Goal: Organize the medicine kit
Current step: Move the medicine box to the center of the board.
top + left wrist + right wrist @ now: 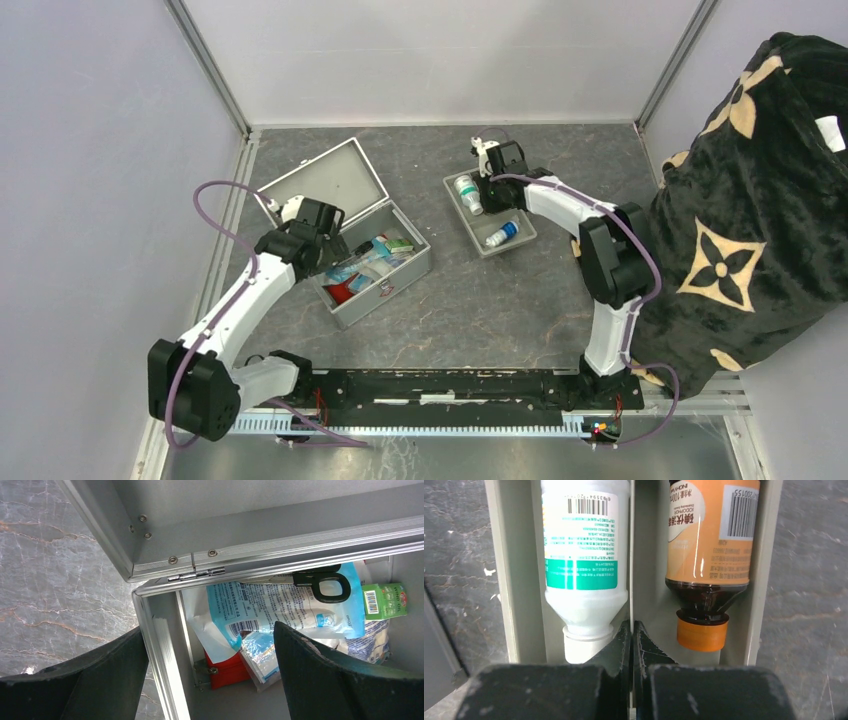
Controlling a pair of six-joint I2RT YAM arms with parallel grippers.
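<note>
Left wrist view: the left pincer point(210, 630) stands wide open with nothing in it, straddling a side wall of the medicine kit point(156, 645) just below. One finger is outside over the table and the other over the contents. Ahead of the tips lie a blue-and-white packet point(270, 610), scissors point(320, 582), a green box point(385, 600) and something red point(227, 672), with the raised lid beyond them.

The case looks rigid, smooth and fairly weighty once loaded, and its hinged lid is free to swing. The thin wall rim between these jaws seems the surest hold.

The right pincer point(631, 630) is well apart from the kit and shut tight. Its tips are at the centre rib of a divided tray point(516, 580), between a white bottle point(586, 555) and a brown bottle point(709, 545). Whether it nips that rib I cannot tell.
</note>
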